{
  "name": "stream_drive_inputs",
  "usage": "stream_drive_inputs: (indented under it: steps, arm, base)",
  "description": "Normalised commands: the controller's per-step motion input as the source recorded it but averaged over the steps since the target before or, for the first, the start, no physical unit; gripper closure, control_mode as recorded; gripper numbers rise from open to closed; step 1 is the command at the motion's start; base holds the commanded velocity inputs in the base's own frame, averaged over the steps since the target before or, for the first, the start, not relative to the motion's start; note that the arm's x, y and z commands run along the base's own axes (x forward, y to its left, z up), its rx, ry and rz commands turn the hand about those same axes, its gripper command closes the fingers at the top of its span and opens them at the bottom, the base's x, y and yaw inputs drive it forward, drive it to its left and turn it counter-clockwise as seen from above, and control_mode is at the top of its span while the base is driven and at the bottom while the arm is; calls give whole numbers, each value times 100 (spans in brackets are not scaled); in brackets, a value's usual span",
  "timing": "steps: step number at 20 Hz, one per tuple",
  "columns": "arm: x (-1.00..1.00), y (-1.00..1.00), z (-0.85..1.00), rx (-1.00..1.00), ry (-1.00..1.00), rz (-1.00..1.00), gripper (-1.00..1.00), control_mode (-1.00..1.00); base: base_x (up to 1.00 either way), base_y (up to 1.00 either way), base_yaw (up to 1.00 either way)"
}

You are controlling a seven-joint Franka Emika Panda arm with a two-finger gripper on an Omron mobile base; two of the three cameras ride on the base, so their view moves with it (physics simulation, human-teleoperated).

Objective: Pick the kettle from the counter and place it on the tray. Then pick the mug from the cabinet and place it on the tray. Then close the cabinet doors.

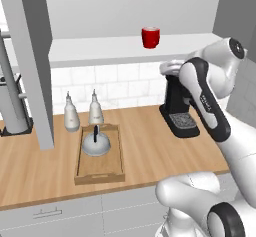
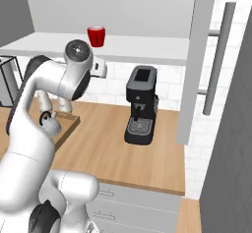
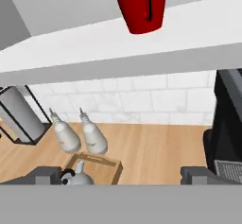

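Kitchen counter: kettle on tray; gripper wide open, empty, below mug. Risk: clipping the shelf edge, knocking mug over.

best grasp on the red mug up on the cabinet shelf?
Grip the red mug across its body, coming in level from the front. It stands upright near the shelf edge, with nothing beside it. The pincer, open, sits below it. Handle side is hard to tell.
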Motion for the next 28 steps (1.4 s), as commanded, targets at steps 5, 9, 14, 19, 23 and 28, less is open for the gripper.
stream_drive_inputs:
  steps: [5, 9, 14, 19, 23, 28]
  arm:
    - [31, -13, 63, -3, -4, 4, -100, -100]
    - [52, 0, 47, -5, -2, 0, -100, -100]
    - [51, -3, 30, -2, -4, 0, -100, -100]
    - [65, -1, 0, 0, -2, 1, -100, -100]
    - [64, 0, 0, 0, 0, 5, -100, -100]
    - [55, 0, -7, 0, 0, 7, -100, -100]
  base:
    - [0, 0, 0]
    - [0, 0, 0]
    - [0, 0, 0]
    - [0, 0, 0]
    - [0, 0, 0]
    - [0, 0, 0]
